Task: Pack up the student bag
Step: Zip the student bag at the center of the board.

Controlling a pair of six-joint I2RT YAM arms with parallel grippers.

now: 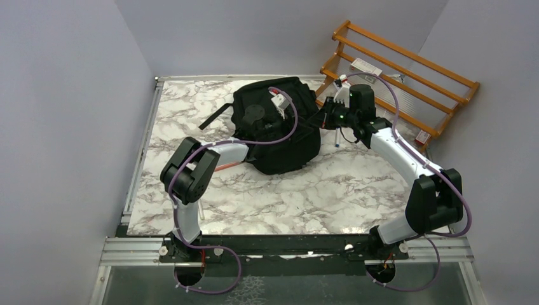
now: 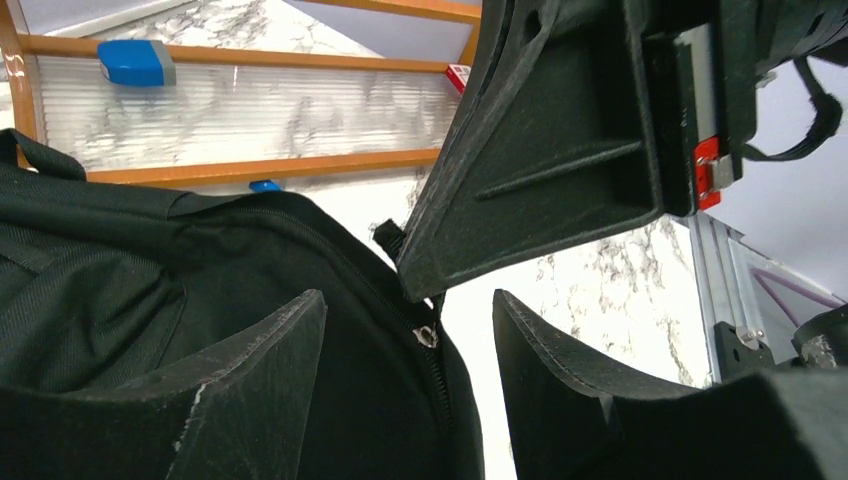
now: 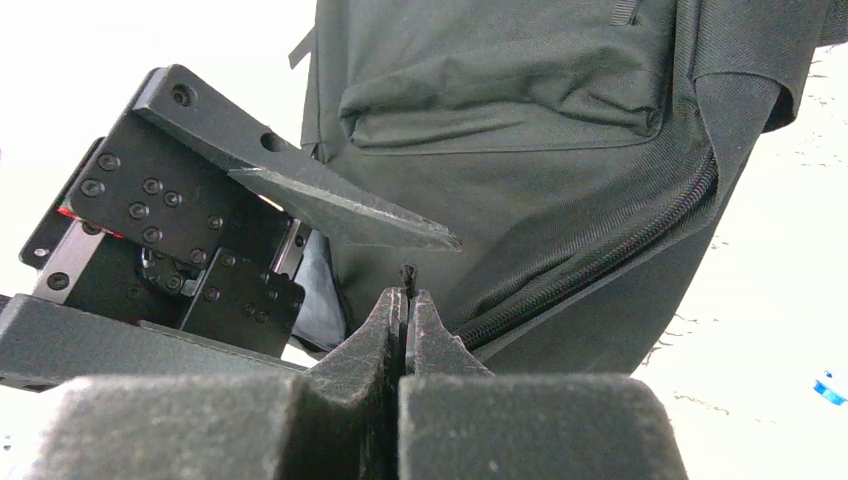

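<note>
The student bag [image 1: 274, 130], a large black fabric backpack, lies at the back middle of the marble table. My right gripper [image 3: 407, 300] is at the bag's right edge, shut on a thin black zipper pull [image 3: 408, 274]; it is also seen in the top view [image 1: 325, 114]. The zipper line [image 3: 620, 250] runs away along the bag's side. My left gripper [image 2: 410, 350] reaches over the bag and stands open, its fingers [image 2: 250, 390] either side of the metal zipper slider [image 2: 428, 335] without touching it. Just above that slider is the right gripper's finger [image 2: 540, 170].
An orange wooden rack [image 1: 407, 82] stands at the back right, with a blue-and-grey item [image 2: 137, 62] on its shelf and a white label [image 1: 367, 65] on top. A pen [image 1: 337, 136] lies on the table beside the bag. The table's metal edge [image 2: 725, 290] is close on the right.
</note>
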